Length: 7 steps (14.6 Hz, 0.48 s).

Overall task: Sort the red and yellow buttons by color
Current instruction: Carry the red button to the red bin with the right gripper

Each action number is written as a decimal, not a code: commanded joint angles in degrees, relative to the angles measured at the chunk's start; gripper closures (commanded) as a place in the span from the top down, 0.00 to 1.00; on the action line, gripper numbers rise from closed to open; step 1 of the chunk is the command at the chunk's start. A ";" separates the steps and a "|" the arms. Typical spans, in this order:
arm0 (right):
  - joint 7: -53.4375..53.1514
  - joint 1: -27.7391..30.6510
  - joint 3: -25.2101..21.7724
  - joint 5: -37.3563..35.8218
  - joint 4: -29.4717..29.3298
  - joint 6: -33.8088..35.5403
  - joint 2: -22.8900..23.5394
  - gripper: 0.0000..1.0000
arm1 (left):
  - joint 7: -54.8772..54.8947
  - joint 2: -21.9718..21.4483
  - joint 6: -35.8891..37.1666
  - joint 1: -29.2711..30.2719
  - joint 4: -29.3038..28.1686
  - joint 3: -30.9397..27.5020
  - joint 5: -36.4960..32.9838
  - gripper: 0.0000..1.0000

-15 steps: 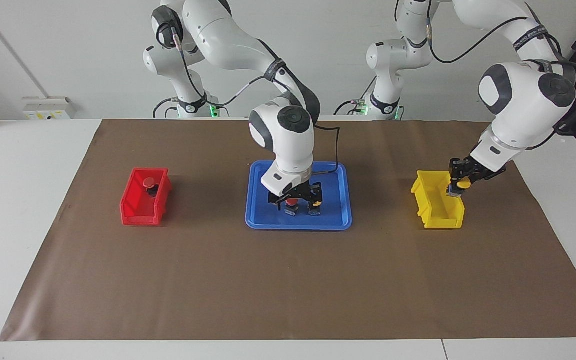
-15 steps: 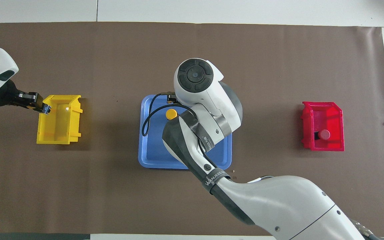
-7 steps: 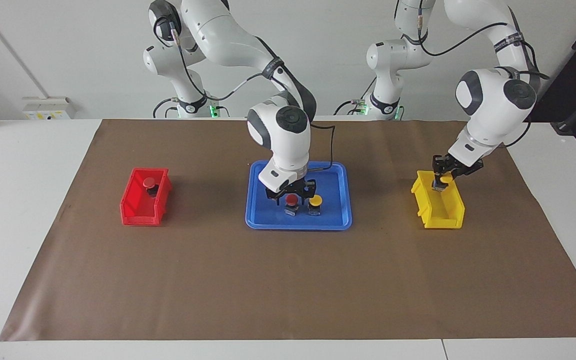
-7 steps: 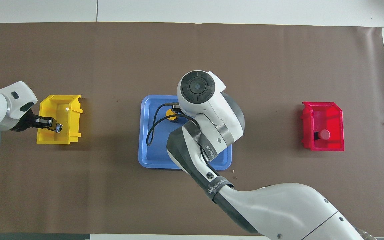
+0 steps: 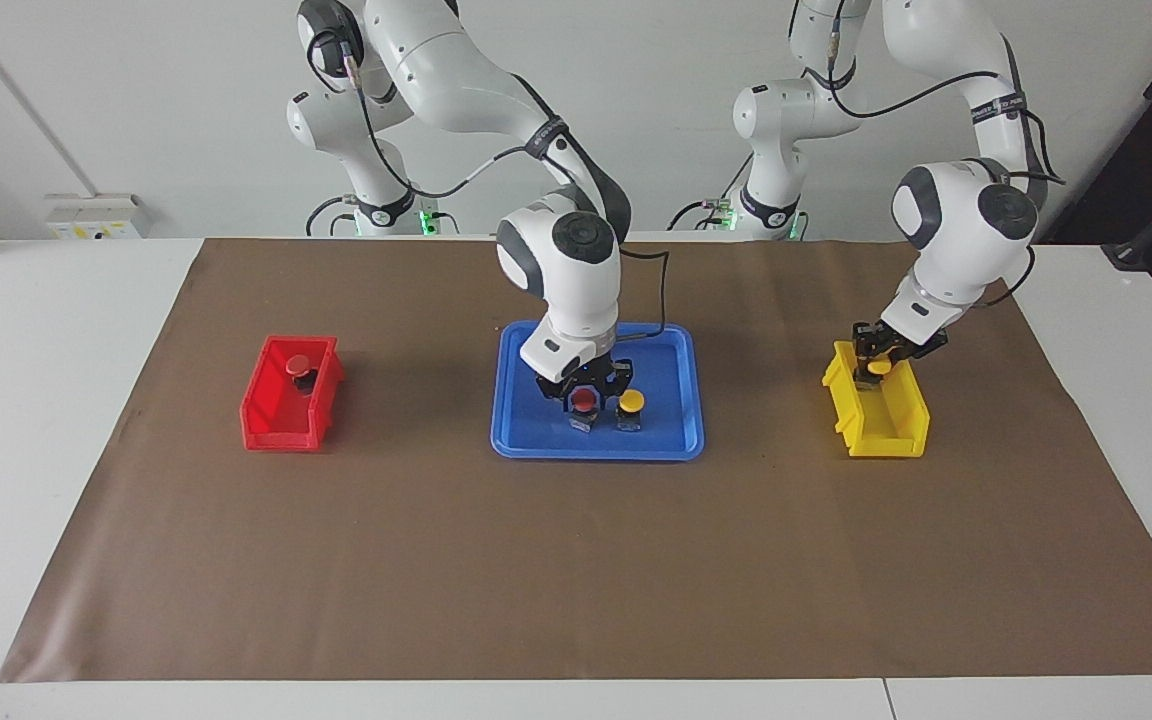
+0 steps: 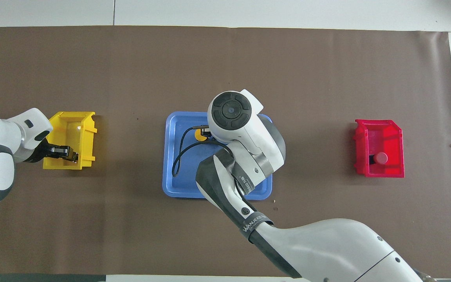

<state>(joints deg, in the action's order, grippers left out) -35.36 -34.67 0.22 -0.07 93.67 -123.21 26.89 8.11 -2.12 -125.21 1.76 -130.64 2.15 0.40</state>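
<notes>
On the blue tray (image 5: 596, 452) stand a red button (image 5: 586, 399) and, beside it toward the left arm's end, a yellow button (image 5: 631, 401). My right gripper (image 5: 587, 396) is down on the tray, closing on the red button's sides. The overhead view hides that gripper under the right arm; only an edge of the tray's yellow button (image 6: 199, 134) shows there. My left gripper (image 5: 876, 362) hangs just over the yellow bin (image 5: 881, 430), shut on a second yellow button (image 5: 878, 368). Another red button (image 5: 298, 366) lies in the red bin (image 5: 281, 420).
The brown mat (image 5: 576, 570) covers the table, with the red bin (image 6: 380, 170) at the right arm's end, the yellow bin (image 6: 69, 119) at the left arm's end and the blue tray (image 6: 178, 192) midway.
My left gripper has carried its yellow button from beside the yellow bin to low over it. The right gripper's fingers have come down and are closing around the red button.
</notes>
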 commanded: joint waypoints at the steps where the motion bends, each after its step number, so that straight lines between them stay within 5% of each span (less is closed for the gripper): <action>1: 0.47 1.18 0.31 1.04 -2.15 3.82 -1.49 0.15 | -1.17 -0.69 -1.62 0.26 -1.28 0.23 -0.31 0.58; 4: 11.58 8.89 0.05 1.13 -12.18 18.49 -3.76 0.15 | -3.19 -0.52 -1.45 -0.26 -0.50 0.31 -0.31 0.59; 7: 33.08 23.64 0.22 1.39 -4.49 25.63 -14.64 0.16 | -3.10 0.18 4.67 -0.35 6.42 0.31 -0.31 0.65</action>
<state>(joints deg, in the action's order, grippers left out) -15.44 -20.78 -0.78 0.01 82.38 -100.48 19.80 6.13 -2.16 -125.13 1.74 -129.29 2.50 0.40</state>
